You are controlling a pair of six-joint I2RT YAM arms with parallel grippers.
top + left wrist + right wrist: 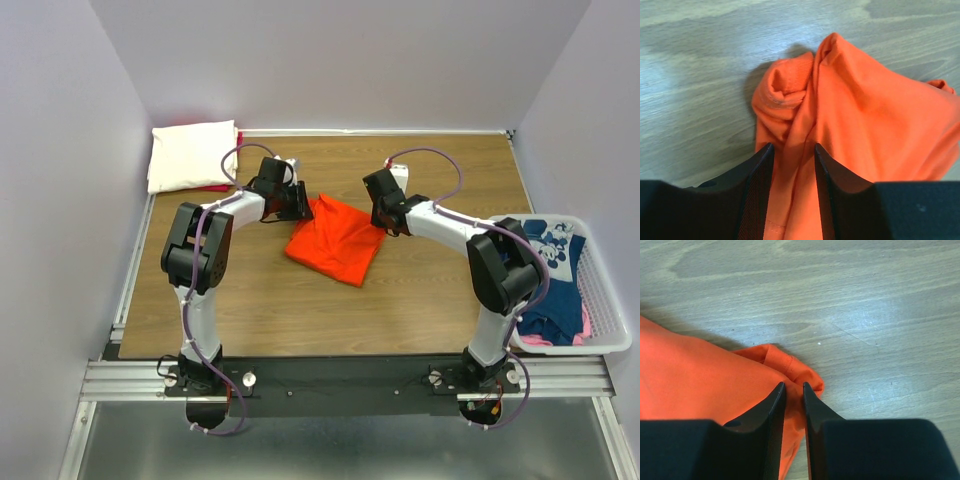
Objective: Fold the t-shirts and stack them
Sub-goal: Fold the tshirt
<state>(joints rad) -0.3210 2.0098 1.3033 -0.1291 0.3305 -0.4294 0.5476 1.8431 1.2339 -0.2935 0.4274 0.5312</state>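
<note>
- Plainly, everything turns on the orange t-shirt (335,245), which lies crumpled in the middle of the table (430,310), directly between the two arms.
- The left gripper (297,203) sits at the shirt's far-left corner and the right gripper (383,218) at its right-hand corner, so neither arm is nearer.
- The edge stretched between them runs roughly left to right. The rest of the cloth spreads from that edge toward the arm bases.
- The left wrist view shows its fingers (759,195) either side of a thick bunched ridge of orange cloth. I judge them still closing on it.
- The right wrist view shows its fingers (774,430) almost together, pinching a thin fold just beside a ribbed hem.
- Both arms have elbows bowed outward and forearms angled inward, with the wrists low over the wood.
- The next move probably calls for both arms to carry that edge together and keep it taut.
- A folded cream-white t-shirt (190,155) waits in the far-left corner, well apart from the orange one.
- A navy t-shirt (555,265) lies in the basket (608,305) on the right.
</note>
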